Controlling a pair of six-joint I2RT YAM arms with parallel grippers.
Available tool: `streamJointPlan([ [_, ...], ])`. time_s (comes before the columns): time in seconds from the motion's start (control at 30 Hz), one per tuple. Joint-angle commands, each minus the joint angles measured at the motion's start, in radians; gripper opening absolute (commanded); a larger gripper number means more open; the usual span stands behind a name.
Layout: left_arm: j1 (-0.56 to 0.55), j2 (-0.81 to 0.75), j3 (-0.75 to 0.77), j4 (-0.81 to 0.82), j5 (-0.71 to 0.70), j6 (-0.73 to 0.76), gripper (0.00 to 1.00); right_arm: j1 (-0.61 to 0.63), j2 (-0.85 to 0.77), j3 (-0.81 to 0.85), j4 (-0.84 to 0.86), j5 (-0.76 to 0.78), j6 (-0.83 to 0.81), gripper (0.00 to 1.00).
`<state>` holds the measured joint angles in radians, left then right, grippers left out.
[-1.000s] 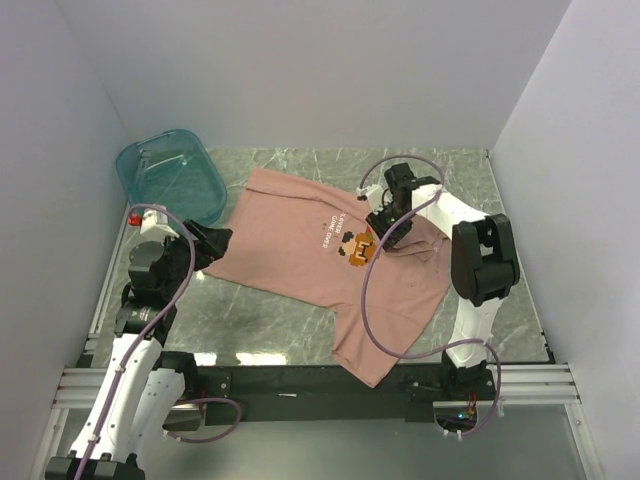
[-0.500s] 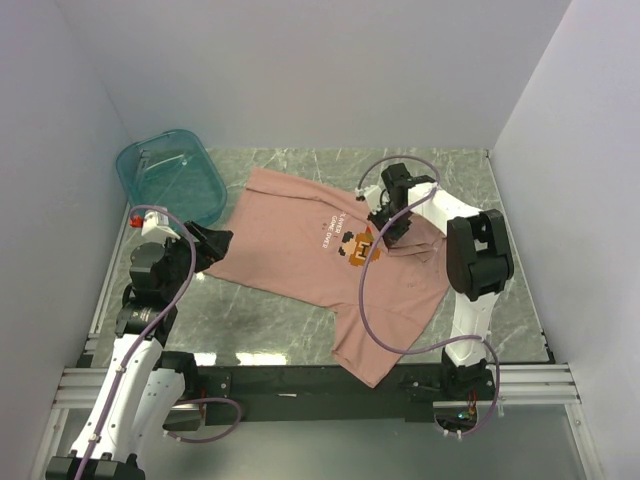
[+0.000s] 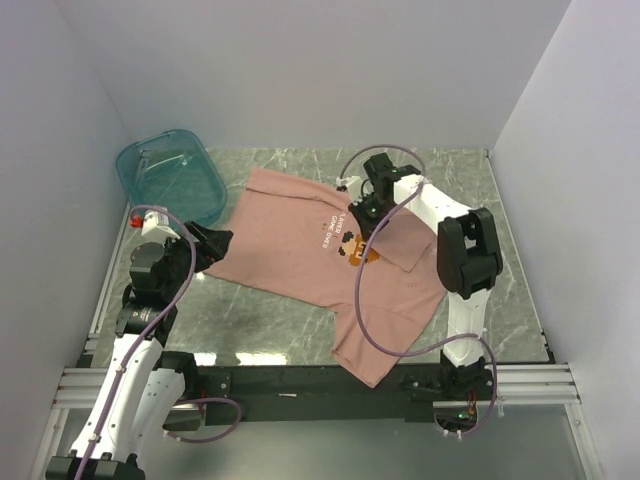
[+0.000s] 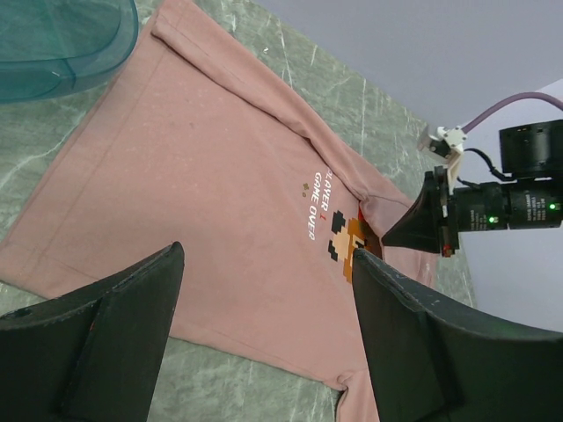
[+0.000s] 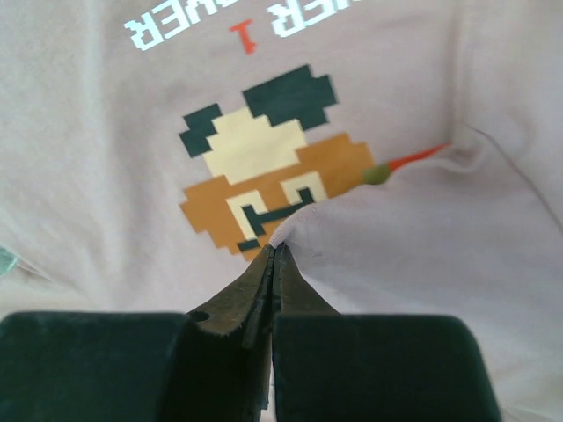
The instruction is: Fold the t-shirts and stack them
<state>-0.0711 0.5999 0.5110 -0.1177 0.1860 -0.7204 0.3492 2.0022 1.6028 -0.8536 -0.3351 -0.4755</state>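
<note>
Pinching one t-shirt [image 3: 290,255]: right gripper [image 5: 274,250] | left gripper [image 4: 266,257] spread wide | one tub [image 3: 172,178]

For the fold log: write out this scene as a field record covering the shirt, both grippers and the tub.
t-shirt: dusty pink, spread print-up on the marbled table
fold: one edge doubled over beside the pixel graphic
right gripper: shut on that t-shirt edge
left gripper: open, holding nothing, by the t-shirt's near-left edge
tub: teal, translucent, far left
</note>
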Motion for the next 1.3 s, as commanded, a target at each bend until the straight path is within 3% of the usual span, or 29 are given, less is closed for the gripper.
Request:
streamJointPlan([
  [0.0, 0.005, -0.003, 0.011, 0.027, -0.005, 0.002, 0.82, 0.02, 0.035, 0.037, -0.021, -0.025, 0.038, 0.0],
  [0.13, 0.005, 0.0, 0.011, 0.03, -0.003, 0.003, 0.83, 0.027, 0.061, 0.057, -0.033, -0.021, 0.044, 0.03],
  [0.2, 0.005, 0.003, 0.009, 0.027, -0.003, 0.004, 0.83, 0.027, 0.055, 0.062, -0.047, -0.018, 0.032, 0.09],
  [0.3, 0.005, 0.001, 0.012, 0.026, -0.006, 0.006, 0.83, 0.014, 0.009, 0.054, -0.05, -0.007, 0.014, 0.27],
  [0.4, 0.005, -0.003, 0.011, 0.026, -0.01, 0.004, 0.83, -0.035, -0.045, 0.063, -0.056, -0.016, 0.018, 0.33],
  [0.53, 0.005, -0.005, 0.004, 0.035, -0.005, -0.001, 0.83, -0.166, -0.085, 0.078, -0.036, -0.056, 0.058, 0.34],
  [0.7, 0.005, -0.003, -0.009, 0.05, 0.006, -0.01, 0.83, -0.428, -0.068, 0.062, 0.069, -0.052, 0.233, 0.34],
  [0.8, 0.004, -0.002, -0.023, 0.065, 0.013, -0.017, 0.83, -0.513, -0.013, 0.089, 0.08, -0.03, 0.33, 0.34],
  [1.27, 0.007, -0.003, -0.037, 0.067, 0.015, -0.028, 0.83, -0.604, 0.153, 0.163, 0.123, -0.033, 0.503, 0.33],
])
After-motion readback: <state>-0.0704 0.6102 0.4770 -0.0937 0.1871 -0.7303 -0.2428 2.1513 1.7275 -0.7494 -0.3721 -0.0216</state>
